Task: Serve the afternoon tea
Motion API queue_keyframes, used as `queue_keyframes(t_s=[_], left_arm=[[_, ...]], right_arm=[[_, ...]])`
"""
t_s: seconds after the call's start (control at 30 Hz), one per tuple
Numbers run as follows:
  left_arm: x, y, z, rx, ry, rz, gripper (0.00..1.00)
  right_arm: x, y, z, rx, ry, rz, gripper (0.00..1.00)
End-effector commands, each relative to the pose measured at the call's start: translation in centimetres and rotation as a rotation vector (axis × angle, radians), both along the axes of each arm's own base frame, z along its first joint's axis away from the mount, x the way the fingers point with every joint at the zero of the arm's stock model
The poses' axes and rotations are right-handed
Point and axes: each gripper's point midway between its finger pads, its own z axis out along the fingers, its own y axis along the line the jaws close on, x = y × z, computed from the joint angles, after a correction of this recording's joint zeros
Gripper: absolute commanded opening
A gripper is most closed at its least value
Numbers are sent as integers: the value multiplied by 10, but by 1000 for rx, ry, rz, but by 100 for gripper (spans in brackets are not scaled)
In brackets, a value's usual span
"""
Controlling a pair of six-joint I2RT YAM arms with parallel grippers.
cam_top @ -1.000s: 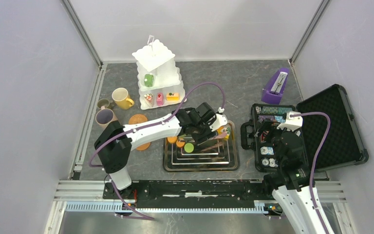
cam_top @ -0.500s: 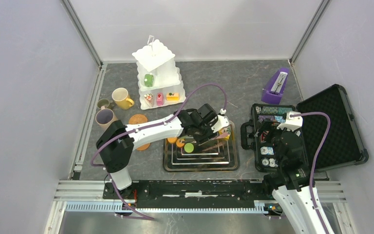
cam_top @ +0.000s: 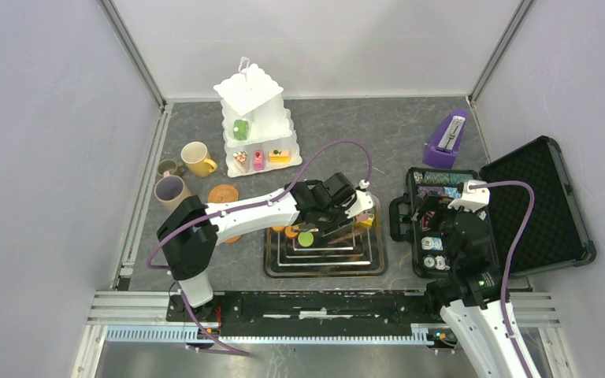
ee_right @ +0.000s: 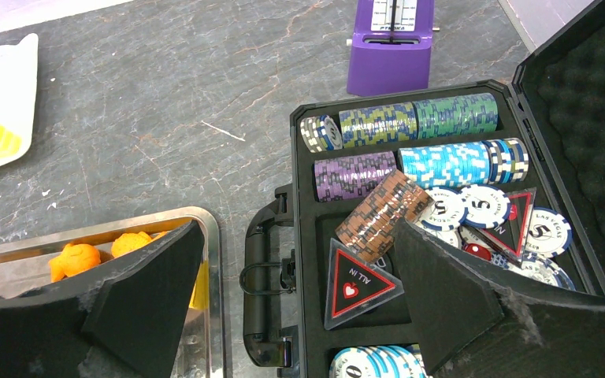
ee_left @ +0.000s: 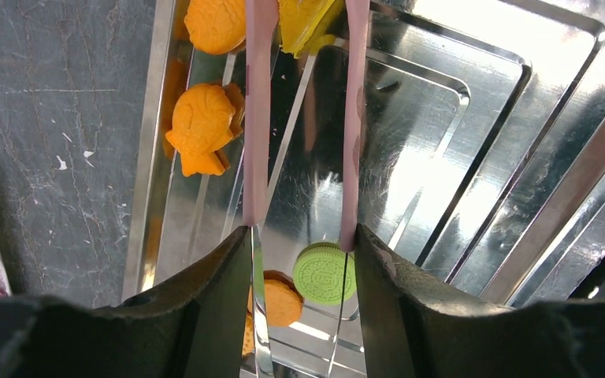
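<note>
The white three-tier stand [cam_top: 254, 118] holds only a few toy cakes [cam_top: 258, 160]. Round biscuits [ee_left: 324, 273] lie unserved on the steel tray [cam_top: 362, 264]. There the left gripper [cam_top: 358, 214] sets pink-ended tongs beside a yellow cake [ee_left: 307, 20], grip unclear. The right gripper [ee_right: 295, 236] hangs wide open.

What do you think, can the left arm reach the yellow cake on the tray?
Probably yes: the tongs in the left end effector sit either side of the yellow cake, and nothing on the tray blocks it.
</note>
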Motion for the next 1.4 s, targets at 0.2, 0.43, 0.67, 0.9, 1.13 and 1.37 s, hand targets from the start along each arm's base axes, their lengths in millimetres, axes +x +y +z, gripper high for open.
queue_keyframes(t_s=[0.2,0.43,0.67,0.9,1.13,1.37], left_arm=[[4,-13,0,-1,-44,-34,57],[3,-13,-2,8,-48,-36,57],[5,-12,16,-24,-81,-16,36],[14,1,69,-131,-180,114,33],[45,64,141,-152,-323,611,34],[71,104,173,-224,-246,1016,38]], right_arm=[[1,-1,6,10,-24,-12,98],[2,-1,6,12,-25,-10,98],[1,-2,7,10,-28,-14,98],[1,-3,8,6,-27,-21,98],[5,1,6,13,-21,-7,98],[10,10,5,43,-25,28,98]])
